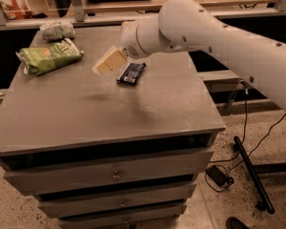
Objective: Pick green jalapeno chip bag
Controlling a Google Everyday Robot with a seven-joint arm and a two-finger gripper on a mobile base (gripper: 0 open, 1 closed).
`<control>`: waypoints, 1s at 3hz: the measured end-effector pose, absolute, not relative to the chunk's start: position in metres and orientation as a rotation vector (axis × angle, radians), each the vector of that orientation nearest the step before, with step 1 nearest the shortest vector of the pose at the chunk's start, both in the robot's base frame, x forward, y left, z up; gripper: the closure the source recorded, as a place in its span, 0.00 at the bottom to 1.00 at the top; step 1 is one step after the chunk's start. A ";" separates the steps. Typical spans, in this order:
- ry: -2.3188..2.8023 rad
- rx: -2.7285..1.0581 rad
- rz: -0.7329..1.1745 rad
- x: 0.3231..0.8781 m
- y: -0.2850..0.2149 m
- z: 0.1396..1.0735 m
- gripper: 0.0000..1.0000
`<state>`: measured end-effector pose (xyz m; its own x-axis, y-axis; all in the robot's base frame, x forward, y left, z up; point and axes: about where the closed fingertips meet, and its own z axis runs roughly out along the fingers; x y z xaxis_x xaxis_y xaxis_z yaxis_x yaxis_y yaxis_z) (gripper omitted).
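Note:
The green jalapeno chip bag (pixel 49 56) lies flat near the back left of the grey cabinet top (pixel 105 113). My gripper (pixel 109 61), with cream-coloured fingers, hangs above the middle of the top, to the right of the bag and apart from it. The white arm reaches in from the right. Nothing shows in the gripper. A slim dark wrapped bar (pixel 131 73) lies just right of the gripper. A smaller pale grey-white can (pixel 57 30) sits behind the green bag at the back left corner.
The cabinet has several drawers below the top (pixel 114 175). A rail and shelf (pixel 133 4) run behind the cabinet. Black cables and a stand (pixel 250 171) lie on the speckled floor at the right.

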<state>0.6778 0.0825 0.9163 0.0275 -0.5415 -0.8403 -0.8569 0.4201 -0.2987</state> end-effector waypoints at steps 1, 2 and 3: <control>1.637 -1.242 0.422 0.700 0.117 0.909 0.00; 1.637 -1.257 0.437 0.719 0.149 0.901 0.00; 1.644 -1.263 0.472 0.736 0.170 0.890 0.00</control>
